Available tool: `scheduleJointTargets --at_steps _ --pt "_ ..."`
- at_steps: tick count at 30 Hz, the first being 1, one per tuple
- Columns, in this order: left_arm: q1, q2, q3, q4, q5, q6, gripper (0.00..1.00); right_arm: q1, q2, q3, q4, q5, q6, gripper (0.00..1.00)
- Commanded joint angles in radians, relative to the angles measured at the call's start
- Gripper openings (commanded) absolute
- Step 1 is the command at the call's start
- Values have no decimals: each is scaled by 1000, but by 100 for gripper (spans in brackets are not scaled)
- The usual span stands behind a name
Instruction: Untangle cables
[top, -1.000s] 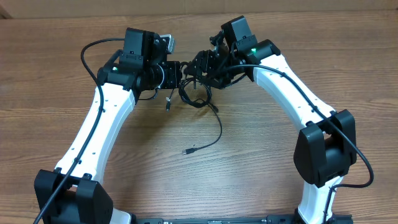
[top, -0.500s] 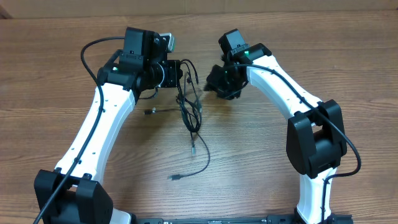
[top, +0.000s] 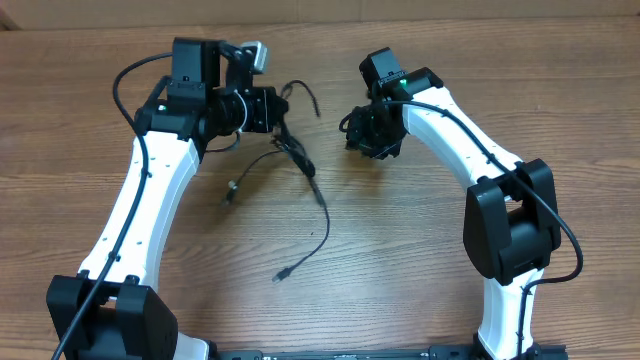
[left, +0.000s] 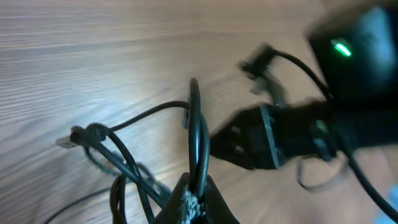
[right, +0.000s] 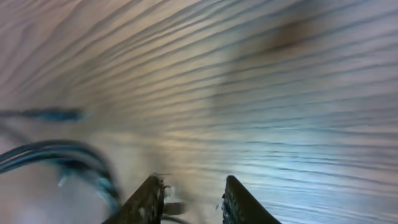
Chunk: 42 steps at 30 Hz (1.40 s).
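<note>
We see the left hand (top: 283, 112) clenched on the cables (top: 292, 150). In its wrist view the two fingers (left: 194, 205) meet at the bottom edge with a black loop (left: 198, 134) pinched between them and standing up out of the grip. More strands curl off to the left of it there. So the bundle starts right at that hand's fingertips.

The right hand (top: 362, 135) is well apart from the cables, off to their right across bare tabletop (top: 420, 250). In its own view the fingers (right: 148, 198) stand apart with wood grain showing between them – released, holding nothing that we can make out. The cables show only as a blur at the left edge (right: 62, 155).

From above, the bundle's long axis runs from the far side of the tabletop toward the near side, leaning a little to the right. From the left hand the longest strand trails toward us, bows out to the right and hooks back to a small plug end (top: 283, 274) that points to the near left. A shorter branch (top: 250, 172) slants off to the left – its silver tip (top: 230, 192) points the same way. One short tail (top: 308, 95) arcs up and to the right of the hand, toward the right arm.
</note>
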Motion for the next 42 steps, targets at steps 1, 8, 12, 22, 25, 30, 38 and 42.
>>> scheduleJointTargets --at_steps 1,8,12,22,25,30,38,42 --pt "0 -12 14 -15 167 139 4 -21 -40 25 26 -202 -136 32" --pt "24 -11 14 -16 336 224 4 -57 -178 29 88 -341 -164 44" --pt "43 -3 14 16 510 239 4 -98 -235 29 94 -421 -165 52" --pt "48 15 14 152 758 178 4 -153 -247 29 111 -574 -192 52" --pt "55 15 14 221 779 104 4 -151 -247 29 105 -592 -201 52" --pt "70 15 14 242 775 95 4 -151 -248 29 95 -655 -222 52" --pt "82 15 14 243 775 79 4 -149 -250 29 95 -761 -245 53" --pt "82 15 14 243 775 75 4 -123 -250 29 126 -759 -241 54"
